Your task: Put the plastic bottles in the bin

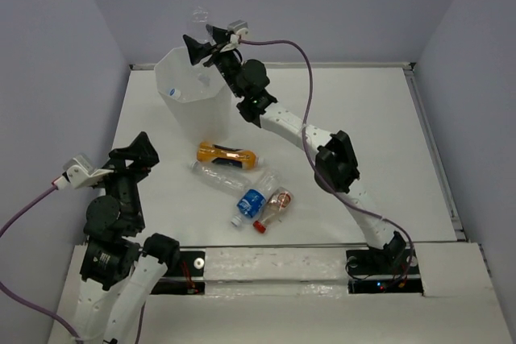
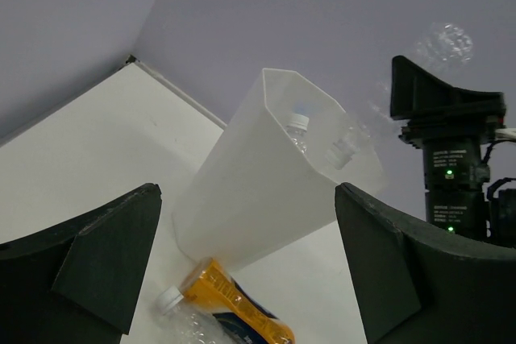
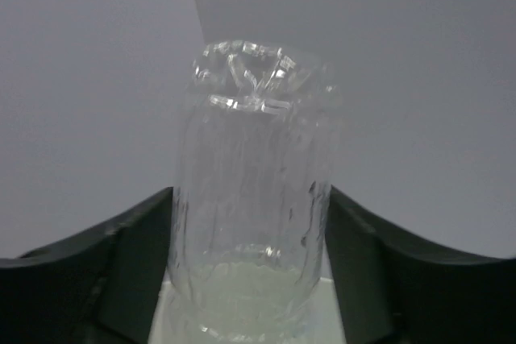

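Note:
My right gripper (image 1: 206,39) is raised over the white faceted bin (image 1: 184,110), its fingers pressed on both sides of a clear crumpled plastic bottle (image 3: 254,199). That bottle pokes up at the top (image 1: 199,15). Two clear bottles (image 2: 298,128) lie inside the bin (image 2: 258,199). On the table in front of the bin lie an orange bottle (image 1: 230,155), a clear bottle (image 1: 216,175), a blue-labelled bottle (image 1: 254,199) and a red-capped bottle (image 1: 276,205). My left gripper (image 1: 133,155) hangs open and empty to the left of them.
The white table has a raised rim (image 1: 419,118) along its back and right sides, and grey walls enclose it. The right arm (image 1: 322,147) stretches diagonally from its base to the bin. The right gripper's body (image 2: 451,142) shows beside the bin in the left wrist view.

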